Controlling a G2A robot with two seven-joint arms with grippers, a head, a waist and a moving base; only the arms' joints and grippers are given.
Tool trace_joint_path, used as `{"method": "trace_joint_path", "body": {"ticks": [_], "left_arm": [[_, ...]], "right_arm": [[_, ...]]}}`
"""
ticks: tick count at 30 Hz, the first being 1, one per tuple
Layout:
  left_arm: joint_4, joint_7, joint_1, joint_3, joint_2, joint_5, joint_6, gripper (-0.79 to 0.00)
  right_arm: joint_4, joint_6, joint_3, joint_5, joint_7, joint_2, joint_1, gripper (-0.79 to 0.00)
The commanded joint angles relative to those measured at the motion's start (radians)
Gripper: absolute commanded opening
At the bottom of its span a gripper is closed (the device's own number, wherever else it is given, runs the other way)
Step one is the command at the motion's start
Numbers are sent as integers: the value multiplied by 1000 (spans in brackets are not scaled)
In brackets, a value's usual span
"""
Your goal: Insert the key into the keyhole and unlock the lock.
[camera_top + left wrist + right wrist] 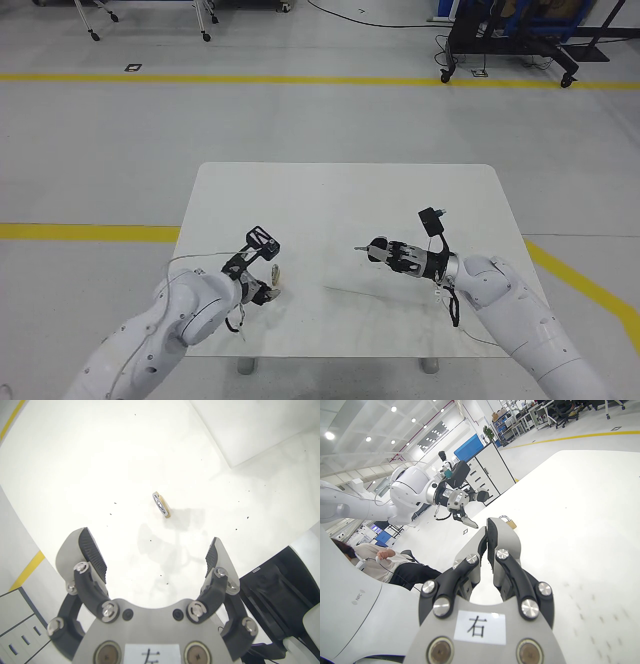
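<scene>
A small brass padlock [161,504] with a silver shackle lies on the white table [340,200] near its front left part. My left gripper [150,537] hovers a short way back from it, open, with nothing between its ribbed pads [92,550]. In the top view the left gripper [272,282] is at the table's front left. The right gripper [368,248] hangs over the table's middle right, pointing at the left one, shut on the key, whose thin tip pokes out. In the right wrist view the shut right gripper [486,527] hides the key, and the padlock [508,522] lies beyond it.
The table's front edge runs close below both arms. A cable [445,300] hangs from the right wrist. The far half of the table is bare. A person [382,562] sits off the table behind the left arm, holding a small white device.
</scene>
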Motion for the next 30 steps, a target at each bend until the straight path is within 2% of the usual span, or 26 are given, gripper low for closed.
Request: {"method": "trace_joint_path", "body": {"ticks": [1, 3, 8, 14, 17, 21, 30], "left_arm": [[31, 7, -18, 12, -7, -19, -13, -80], [75, 14, -42, 23, -16, -56, -30, -83], [167, 15, -107, 60, -39, -86, -39, -169], [231, 8, -161, 108, -65, -98, -53, -222], [248, 6, -179, 126, -75, -100, -55, -317], [261, -4, -198, 147, -87, -83, -53, -400], [284, -5, -225, 184, -112, -82, -62, -416]], "right_arm": [[0, 0, 0, 0, 0, 0, 0, -785], [0, 0, 0, 0, 0, 0, 0, -785], [0, 0, 0, 0, 0, 0, 0, -785], [0, 0, 0, 0, 0, 0, 0, -785], [0, 0, 0, 0, 0, 0, 0, -785], [0, 0, 0, 0, 0, 0, 0, -785], [0, 0, 0, 0, 0, 0, 0, -785]]}}
